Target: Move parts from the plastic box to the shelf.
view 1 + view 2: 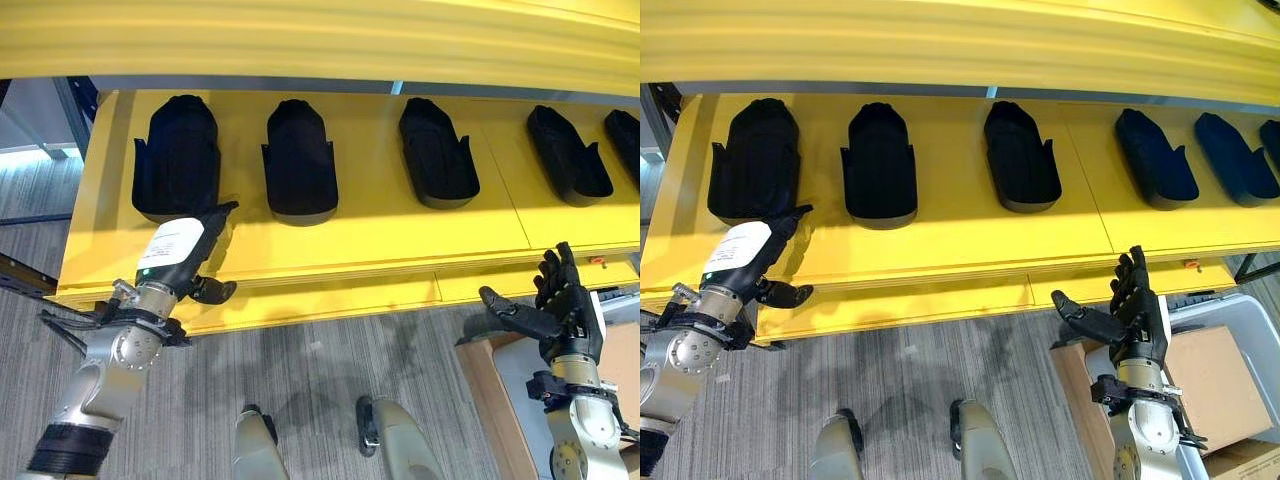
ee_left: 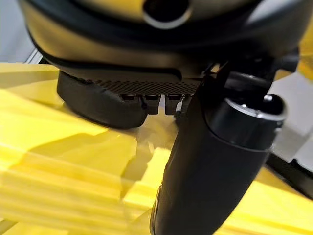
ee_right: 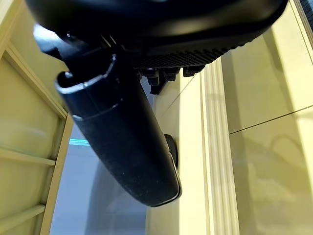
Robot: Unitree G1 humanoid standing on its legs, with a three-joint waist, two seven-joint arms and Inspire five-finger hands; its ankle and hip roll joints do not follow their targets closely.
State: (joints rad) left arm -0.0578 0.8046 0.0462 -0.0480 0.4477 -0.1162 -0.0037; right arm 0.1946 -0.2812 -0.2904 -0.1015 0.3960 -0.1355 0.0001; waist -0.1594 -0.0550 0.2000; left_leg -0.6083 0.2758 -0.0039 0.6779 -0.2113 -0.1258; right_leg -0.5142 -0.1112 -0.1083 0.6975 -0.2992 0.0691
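Several black moulded parts lie in a row on the yellow shelf [image 1: 400, 240]. The leftmost part [image 1: 177, 155] sits just beyond my left hand [image 1: 185, 248], whose straight fingers reach its near corner and hold nothing. Past those fingers the left wrist view shows that part [image 2: 98, 105] resting on the shelf. Further along lie a second part [image 1: 300, 160] and a third part [image 1: 437, 152]. My right hand [image 1: 1137, 315] is held upright below the shelf's front edge at the right, open and empty. The grey plastic box [image 1: 1240, 318] stands on the floor beside it.
A brown cardboard sheet [image 1: 1215, 385] lies in the plastic box. A yellow upper shelf board [image 1: 320, 40] overhangs the row of parts. Grey carpet [image 1: 320, 360] stretches in front of the shelf, and a dark rack frame [image 1: 75, 110] stands at the far left.
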